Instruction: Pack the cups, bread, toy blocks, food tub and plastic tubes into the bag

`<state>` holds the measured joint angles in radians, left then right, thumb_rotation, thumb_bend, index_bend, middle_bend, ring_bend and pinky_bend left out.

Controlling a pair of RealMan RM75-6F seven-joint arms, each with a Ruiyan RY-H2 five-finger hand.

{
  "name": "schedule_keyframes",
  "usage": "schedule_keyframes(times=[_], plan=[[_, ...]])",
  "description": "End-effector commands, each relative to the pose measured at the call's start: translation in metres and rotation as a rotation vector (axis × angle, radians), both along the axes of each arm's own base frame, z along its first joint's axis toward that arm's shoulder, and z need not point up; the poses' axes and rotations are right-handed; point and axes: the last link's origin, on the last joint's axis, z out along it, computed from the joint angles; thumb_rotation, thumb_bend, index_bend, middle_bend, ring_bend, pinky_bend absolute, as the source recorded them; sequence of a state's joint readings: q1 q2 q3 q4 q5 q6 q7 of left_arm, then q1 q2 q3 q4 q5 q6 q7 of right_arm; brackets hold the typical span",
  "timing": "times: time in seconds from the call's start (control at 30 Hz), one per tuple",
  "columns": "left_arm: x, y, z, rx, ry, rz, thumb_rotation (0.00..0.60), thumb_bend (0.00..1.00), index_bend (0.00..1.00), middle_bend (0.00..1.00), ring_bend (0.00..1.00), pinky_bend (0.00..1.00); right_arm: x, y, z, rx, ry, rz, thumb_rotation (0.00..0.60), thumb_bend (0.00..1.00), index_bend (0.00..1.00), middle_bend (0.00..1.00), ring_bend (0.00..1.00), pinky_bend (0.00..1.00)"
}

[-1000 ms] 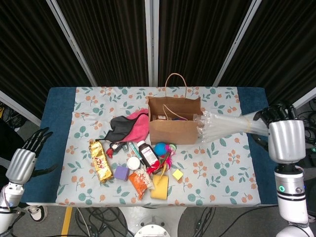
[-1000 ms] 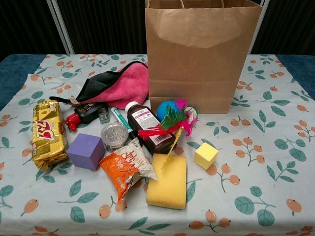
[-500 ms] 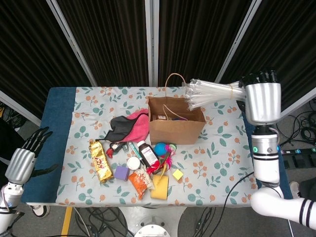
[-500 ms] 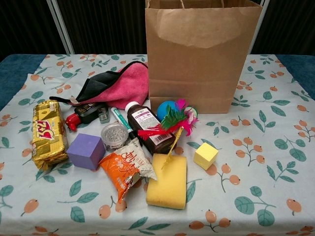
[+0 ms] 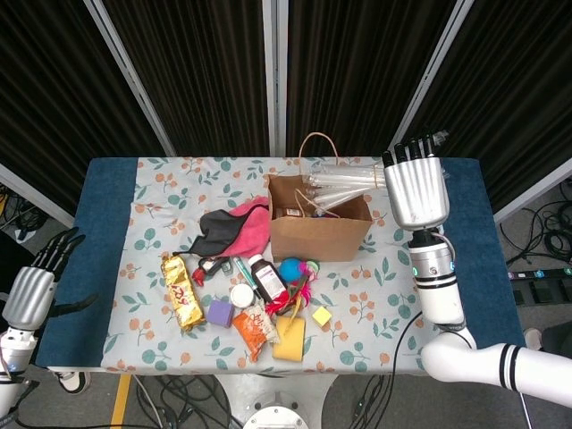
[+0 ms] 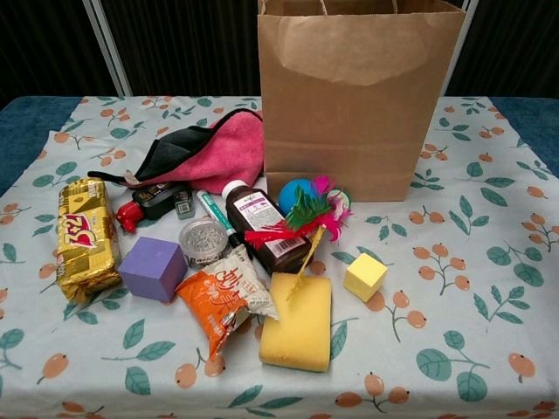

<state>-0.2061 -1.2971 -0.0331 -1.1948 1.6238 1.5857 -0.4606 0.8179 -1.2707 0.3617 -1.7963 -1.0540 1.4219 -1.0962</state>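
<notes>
Lowering since a moment ago, right hand (image 5: 416, 189) fingers grasping plastic tubes (image 5: 344, 182), tips inside the bag (image 5: 319, 217); left hand (image 5: 34, 288) released.

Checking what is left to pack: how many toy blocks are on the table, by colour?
Purple cube-shaped toy block: 1
Small yellow cube-shaped toy block: 1
Total: 2

A pink cloth (image 6: 223, 148) with a black one (image 6: 170, 153) folded over it lies on the floral tablecloth (image 6: 472, 288). Nearby are a brown medicine bottle (image 6: 262, 225), a feather toy (image 6: 301, 218), a yellow sponge (image 6: 299, 321), an orange snack packet (image 6: 223, 297), a gold biscuit pack (image 6: 85, 236) and a red-tipped stapler (image 6: 153, 202).
</notes>
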Motion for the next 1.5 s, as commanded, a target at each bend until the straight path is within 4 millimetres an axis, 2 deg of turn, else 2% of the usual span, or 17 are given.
schedule_keyframes(times=[0.03, 0.13, 0.63, 1.03, 1.4, 1.47, 1.5], plan=[[-0.003, -0.002, -0.003, -0.014, -0.001, 0.009, 0.6, 0.03, 0.13, 0.16, 0.08, 0.2, -0.002, 0.002, -0.003, 0.007, 0.117, 0.019, 0.6, 0.21, 0.58, 0.5, 0.35, 0.22], [-0.006, -0.003, -0.004, -0.014, -0.005, 0.013, 0.6, 0.03, 0.13, 0.15, 0.08, 0.2, 0.002, 0.003, -0.003, 0.004, 0.178, 0.044, 0.6, 0.21, 0.58, 0.5, 0.35, 0.22], [-0.009, 0.001, -0.003, -0.006, -0.011, 0.017, 0.6, 0.03, 0.13, 0.15, 0.08, 0.2, 0.007, -0.007, 0.009, -0.052, 0.174, 0.036, 0.6, 0.22, 0.58, 0.5, 0.35, 0.22], [-0.015, 0.004, -0.003, -0.004, -0.024, 0.029, 0.6, 0.03, 0.13, 0.16, 0.08, 0.2, 0.012, -0.009, -0.011, -0.031, 0.272, 0.063, 0.6, 0.22, 0.58, 0.5, 0.35, 0.22], [-0.02, 0.005, 0.0, 0.004, -0.041, 0.036, 0.6, 0.03, 0.13, 0.16, 0.08, 0.2, 0.023, -0.002, -0.037, 0.04, 0.365, 0.101, 0.6, 0.21, 0.58, 0.49, 0.35, 0.2], [-0.019, 0.006, 0.0, 0.007, -0.045, 0.035, 0.6, 0.03, 0.13, 0.16, 0.08, 0.2, 0.024, -0.001, -0.04, 0.062, 0.377, 0.092, 0.6, 0.15, 0.53, 0.45, 0.31, 0.15], [-0.019, 0.006, 0.0, 0.007, -0.045, 0.035, 0.6, 0.03, 0.13, 0.16, 0.08, 0.2, 0.024, 0.0, -0.042, 0.078, 0.382, 0.083, 0.6, 0.11, 0.47, 0.41, 0.26, 0.11]])
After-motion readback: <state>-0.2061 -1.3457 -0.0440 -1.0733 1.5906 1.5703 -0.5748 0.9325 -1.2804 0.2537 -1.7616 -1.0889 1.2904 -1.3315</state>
